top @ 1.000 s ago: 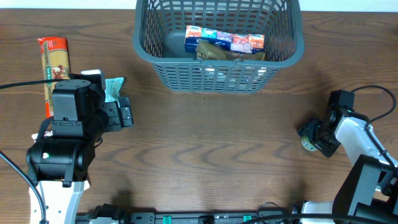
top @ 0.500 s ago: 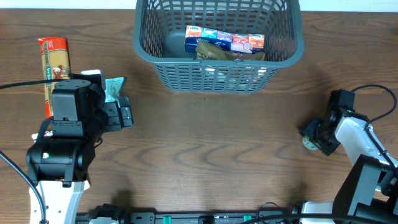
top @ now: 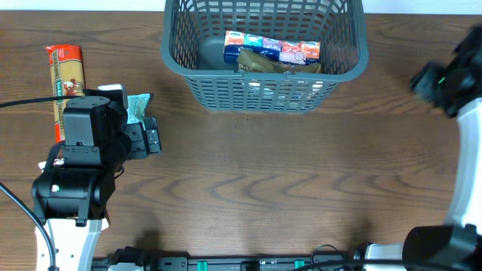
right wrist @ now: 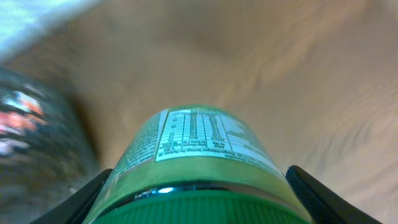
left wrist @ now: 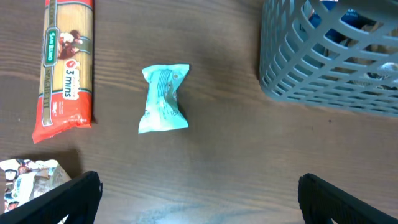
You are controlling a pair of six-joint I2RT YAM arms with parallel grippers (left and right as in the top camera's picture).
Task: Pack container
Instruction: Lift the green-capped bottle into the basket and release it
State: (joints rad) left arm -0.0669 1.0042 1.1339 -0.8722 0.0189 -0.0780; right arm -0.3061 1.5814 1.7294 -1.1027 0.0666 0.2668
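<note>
Two black-and-white arms.
Boxy black joints, white base and thin black cable [top: 30, 101] on left arm [top: 83, 143]; white link on right arm [top: 468, 165].

matt slotted plastic container [top: 263, 83], glossy green bottle [right wrist: 199, 168], wood-grain table [top: 263, 173]

Even soft light, faint shadows, right end effector [top: 437, 79] motion-smeared overhead, green bottle [right wrist: 199, 155] close, background blurred

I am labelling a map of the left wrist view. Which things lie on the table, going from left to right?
From the left: red spaghetti packet → teal sachet → grey-blue basket.
</note>
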